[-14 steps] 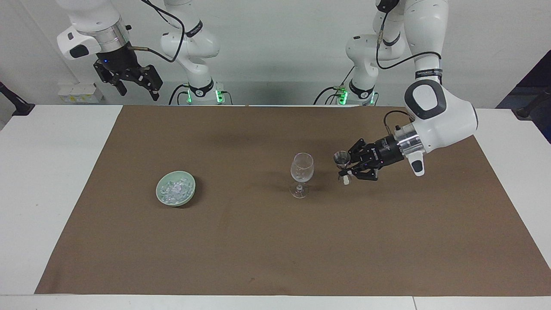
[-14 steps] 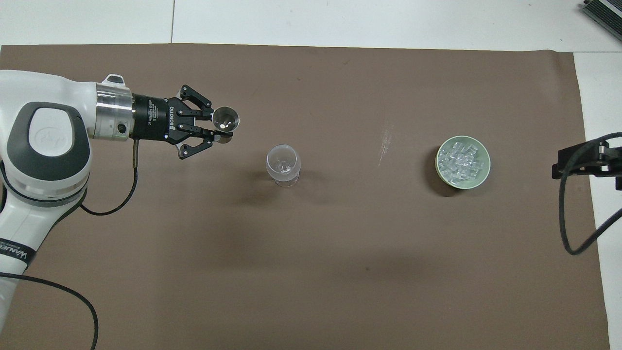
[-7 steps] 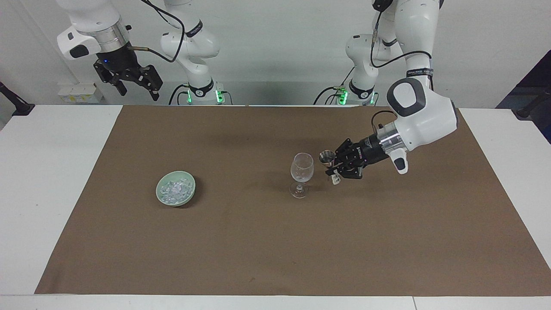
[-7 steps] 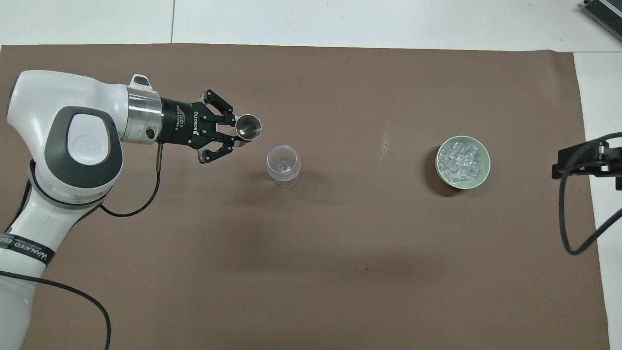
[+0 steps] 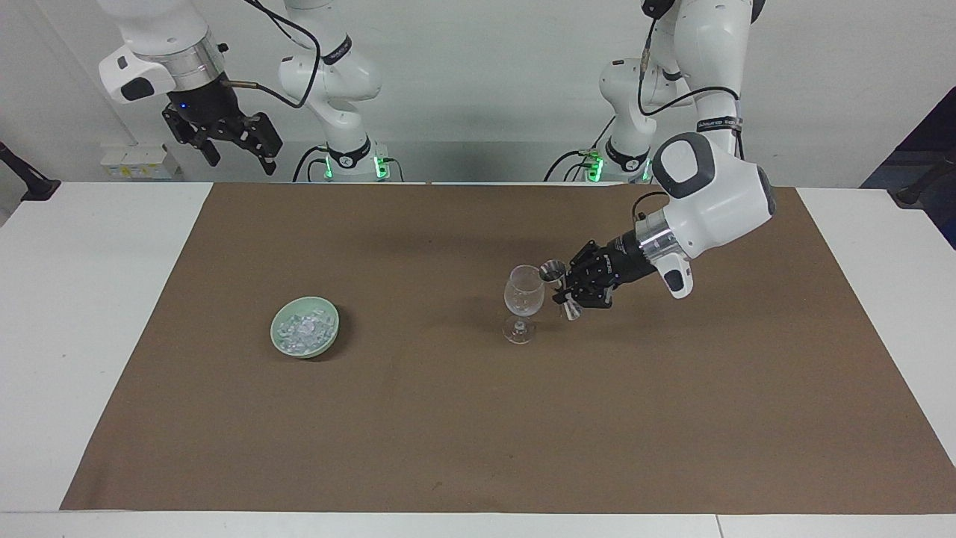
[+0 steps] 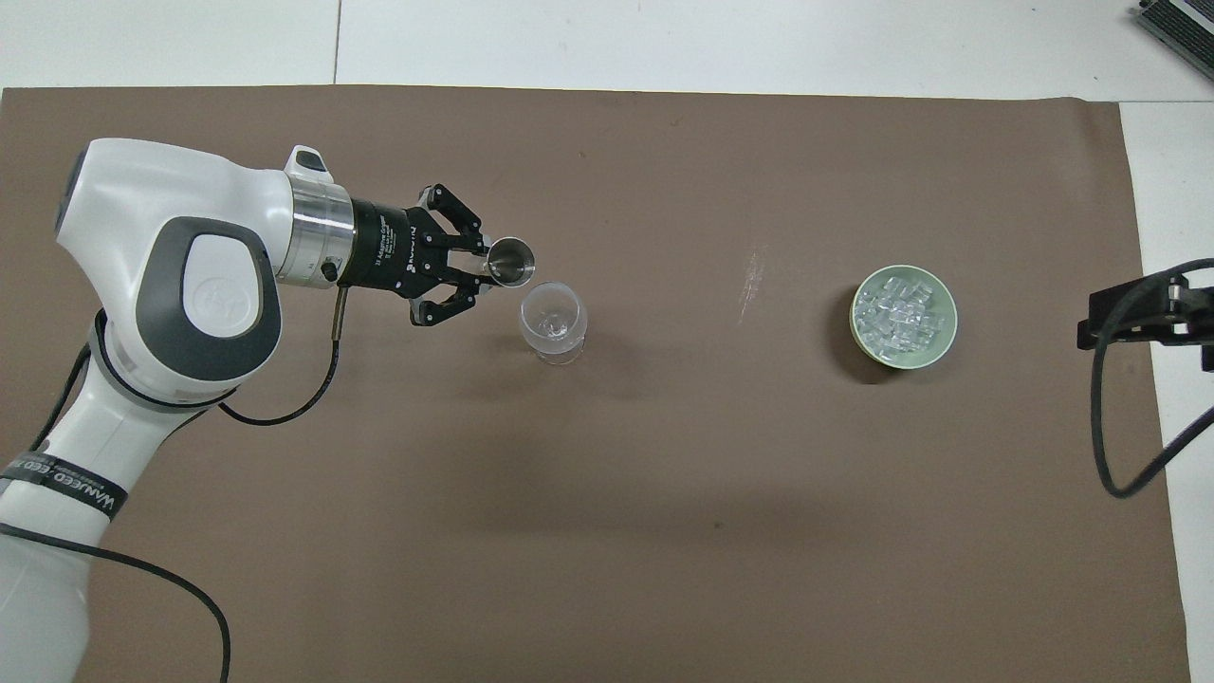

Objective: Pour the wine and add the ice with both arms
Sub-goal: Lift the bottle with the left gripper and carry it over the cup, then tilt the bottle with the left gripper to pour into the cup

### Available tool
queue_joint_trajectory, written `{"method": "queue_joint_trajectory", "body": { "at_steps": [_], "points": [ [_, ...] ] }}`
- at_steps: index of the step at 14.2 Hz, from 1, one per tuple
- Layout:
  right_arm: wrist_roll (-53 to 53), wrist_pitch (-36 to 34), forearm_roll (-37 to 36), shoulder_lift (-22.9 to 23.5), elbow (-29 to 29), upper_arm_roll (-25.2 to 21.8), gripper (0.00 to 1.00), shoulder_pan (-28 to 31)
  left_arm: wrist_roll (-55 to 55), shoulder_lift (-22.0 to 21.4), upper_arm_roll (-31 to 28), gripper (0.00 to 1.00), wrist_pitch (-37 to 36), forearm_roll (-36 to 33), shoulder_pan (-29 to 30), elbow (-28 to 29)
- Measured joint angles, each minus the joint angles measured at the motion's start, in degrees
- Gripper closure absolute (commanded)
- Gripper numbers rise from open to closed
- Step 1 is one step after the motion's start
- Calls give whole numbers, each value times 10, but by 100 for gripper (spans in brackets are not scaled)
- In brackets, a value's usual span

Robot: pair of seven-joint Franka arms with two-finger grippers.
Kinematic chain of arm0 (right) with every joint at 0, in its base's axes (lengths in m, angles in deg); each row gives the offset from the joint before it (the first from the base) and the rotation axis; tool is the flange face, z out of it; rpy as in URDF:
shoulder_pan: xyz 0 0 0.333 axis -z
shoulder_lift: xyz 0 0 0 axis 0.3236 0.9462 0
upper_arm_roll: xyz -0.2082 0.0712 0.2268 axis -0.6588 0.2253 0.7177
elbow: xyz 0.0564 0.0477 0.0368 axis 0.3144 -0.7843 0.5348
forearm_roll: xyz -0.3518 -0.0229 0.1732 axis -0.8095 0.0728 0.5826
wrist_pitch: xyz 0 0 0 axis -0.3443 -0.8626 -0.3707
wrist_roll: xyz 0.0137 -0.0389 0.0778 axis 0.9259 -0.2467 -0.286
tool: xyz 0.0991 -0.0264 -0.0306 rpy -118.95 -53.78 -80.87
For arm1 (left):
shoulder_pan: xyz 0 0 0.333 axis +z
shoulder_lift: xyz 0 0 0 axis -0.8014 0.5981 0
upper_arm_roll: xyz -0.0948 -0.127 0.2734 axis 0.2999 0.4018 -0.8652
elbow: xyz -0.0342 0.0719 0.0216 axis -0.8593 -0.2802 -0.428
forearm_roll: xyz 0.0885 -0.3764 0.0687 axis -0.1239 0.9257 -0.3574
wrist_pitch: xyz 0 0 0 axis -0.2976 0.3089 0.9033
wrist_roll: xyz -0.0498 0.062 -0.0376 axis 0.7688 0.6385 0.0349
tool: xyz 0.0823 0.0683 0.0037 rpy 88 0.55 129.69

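Right gripper (image 6: 1133, 318) is cut off at the overhead frame edge (partly outside); contents of jigger (image 5: 553, 270) indiscernible.

ice (image 5: 302, 329) in bowl (image 5: 328, 334), glass (image 5: 523, 300) toward left arm's end

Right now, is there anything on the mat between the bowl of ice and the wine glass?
No. The ice sits in its green bowl, and only bare brown mat lies between it and the wine glass.
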Motion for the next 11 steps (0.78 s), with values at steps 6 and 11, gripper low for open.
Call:
{"method": "queue_joint_trajectory", "body": {
  "at_steps": [6,11],
  "points": [
    [0,0,0,0,0,0,0,0,1,-1,0,100,20,-49,-20,0],
    [0,0,0,0,0,0,0,0,3,-6,0,100,22,-86,-27,0]
  ]
}}
